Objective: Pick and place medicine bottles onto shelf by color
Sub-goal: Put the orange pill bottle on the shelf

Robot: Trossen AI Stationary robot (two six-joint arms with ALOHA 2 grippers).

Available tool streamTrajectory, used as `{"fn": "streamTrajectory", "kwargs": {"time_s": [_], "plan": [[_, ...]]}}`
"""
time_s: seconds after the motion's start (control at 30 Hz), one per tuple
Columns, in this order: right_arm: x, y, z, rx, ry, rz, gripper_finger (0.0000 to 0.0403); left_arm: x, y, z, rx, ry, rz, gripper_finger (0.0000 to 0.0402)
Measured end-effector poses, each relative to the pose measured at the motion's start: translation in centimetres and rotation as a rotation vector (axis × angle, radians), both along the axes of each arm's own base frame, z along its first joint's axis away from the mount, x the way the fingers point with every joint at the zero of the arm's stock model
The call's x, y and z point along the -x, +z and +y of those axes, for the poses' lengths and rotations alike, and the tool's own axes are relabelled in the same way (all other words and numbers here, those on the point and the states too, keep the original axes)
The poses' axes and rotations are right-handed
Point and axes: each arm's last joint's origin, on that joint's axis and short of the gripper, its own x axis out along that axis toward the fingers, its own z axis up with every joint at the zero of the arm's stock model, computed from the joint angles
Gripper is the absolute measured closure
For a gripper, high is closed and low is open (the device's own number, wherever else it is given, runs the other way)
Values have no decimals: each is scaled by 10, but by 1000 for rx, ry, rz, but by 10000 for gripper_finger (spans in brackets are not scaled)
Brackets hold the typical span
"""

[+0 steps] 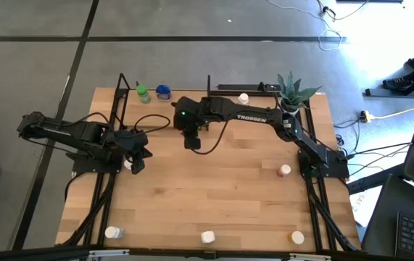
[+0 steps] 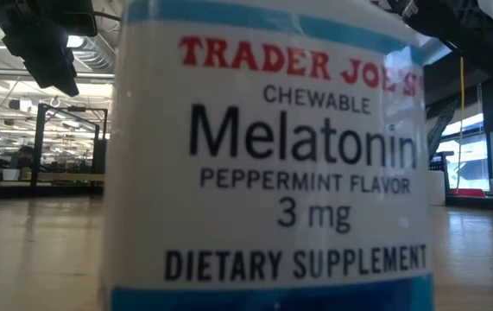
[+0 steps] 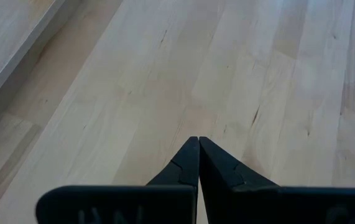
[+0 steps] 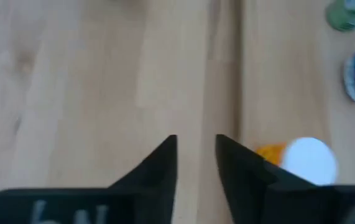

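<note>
Wood table (image 1: 214,196); right hand (image 4: 196,155) slightly parted, empty, over bare boards. White-capped orange bottle (image 4: 309,160) just beside it; green bottle (image 1: 143,93) and blue bottle (image 1: 163,91) farther off. Left hand (image 3: 198,144) closed, empty.

Look at the white bottle (image 2: 268,155) right against the low camera: its label reads "TRADER JOE'S CHEWABLE Melatonin PEPPERMINT FLAVOR 3 mg DIETARY SUPPLEMENT". From above, you can read "TROSSEN" along the right arm (image 1: 251,117).
</note>
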Motion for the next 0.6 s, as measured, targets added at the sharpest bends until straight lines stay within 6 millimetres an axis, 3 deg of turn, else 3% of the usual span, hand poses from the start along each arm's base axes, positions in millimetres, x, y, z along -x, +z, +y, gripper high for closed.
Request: {"fn": "streamTrajectory", "kwargs": {"time_s": [0.27,0.47,0.6], "plan": [[1,-8,-27,-83,-105,-2,393,0,0,0,0,0,0,401],[-1,-16,-34,-166,-136,0,394,0,0,0,0,0,0,401],[-8,-32,-35,-211,-157,15,399,0,0,0,-2,2,-1,401]]}}
